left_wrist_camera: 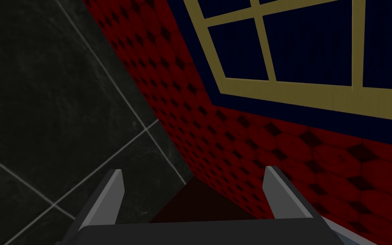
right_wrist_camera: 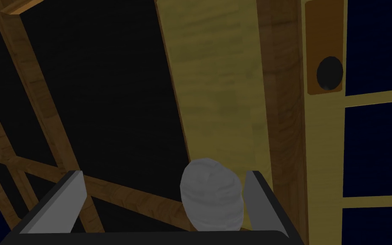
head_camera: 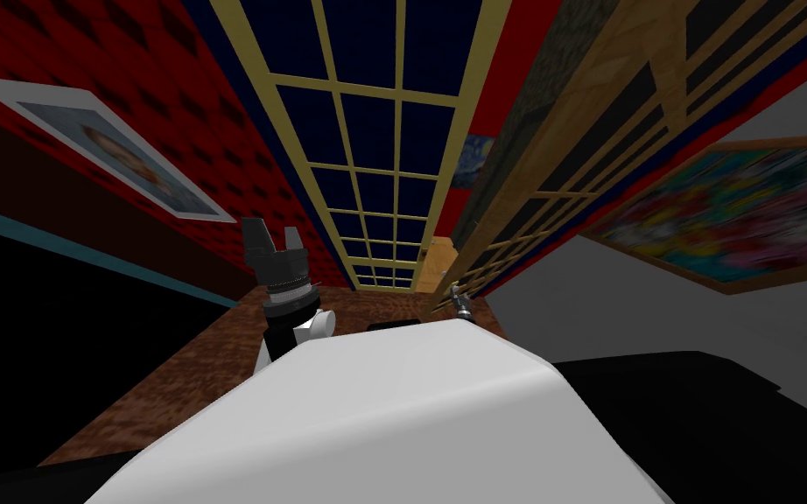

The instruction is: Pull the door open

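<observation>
Right gripper (right_wrist_camera: 163,176) stood at the door (right_wrist_camera: 216,85), jaws wide apart
Grey knob (right_wrist_camera: 210,193) sat between them, against one finger, unclamped; left gripper (left_wrist_camera: 194,171) hung with jaws spread

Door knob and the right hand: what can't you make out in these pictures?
- The knob base: right wrist view, hidden behind the right hand and its dark body.
- Whether the nearer finger touches the knob: same view, too close to tell.
- Right hand's grip in head view: too small.
</observation>
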Controlling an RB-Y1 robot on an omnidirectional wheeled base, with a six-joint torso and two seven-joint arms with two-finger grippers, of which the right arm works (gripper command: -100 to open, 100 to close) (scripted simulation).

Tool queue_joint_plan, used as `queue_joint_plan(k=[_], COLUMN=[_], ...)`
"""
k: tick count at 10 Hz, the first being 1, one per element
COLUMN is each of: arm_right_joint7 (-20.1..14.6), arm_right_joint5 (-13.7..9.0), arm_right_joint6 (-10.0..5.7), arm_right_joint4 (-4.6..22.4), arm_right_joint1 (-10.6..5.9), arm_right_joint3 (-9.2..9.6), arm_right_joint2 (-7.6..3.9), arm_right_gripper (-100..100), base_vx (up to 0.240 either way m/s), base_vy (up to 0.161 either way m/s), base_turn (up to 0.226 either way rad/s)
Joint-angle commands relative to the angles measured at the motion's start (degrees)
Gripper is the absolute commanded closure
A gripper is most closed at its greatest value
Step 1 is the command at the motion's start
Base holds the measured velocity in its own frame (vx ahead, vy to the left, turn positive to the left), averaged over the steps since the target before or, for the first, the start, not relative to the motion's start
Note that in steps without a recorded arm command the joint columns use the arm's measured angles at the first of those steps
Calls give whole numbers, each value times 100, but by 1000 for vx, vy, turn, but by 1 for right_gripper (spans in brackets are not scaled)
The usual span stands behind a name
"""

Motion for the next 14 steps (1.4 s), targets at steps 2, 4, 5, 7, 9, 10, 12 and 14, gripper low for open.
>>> queue_joint_plan(k=[2, 4, 5, 7, 9, 10, 12, 14], arm_right_joint7=[-121, -121, -121, -121, -121, -340, -539, -849], arm_right_joint5=[-16, -16, -16, -16, -16, -77, -136, -232], arm_right_joint6=[238, 242, 242, 242, 242, 62, 58, 50], arm_right_joint4=[-122, -122, -122, -122, -122, -167, -183, -208], arm_right_joint1=[205, 205, 205, 205, 205, 157, 171, 194], arm_right_joint3=[-16, -16, -16, -16, -16, 45, 72, 116], arm_right_joint2=[9, 9, 9, 9, 9, 26, 18, 3], arm_right_gripper=[100, 100, 100, 100, 100, 100, 100, 100], base_vx=[-42, -9, 0, 6, 0, -26, -38, -33], base_vy=[-5, -1, 0, 1, 0, -4, -23, -44], base_turn=[-29, 0, 0, 0, 0, 142, 109, 127])
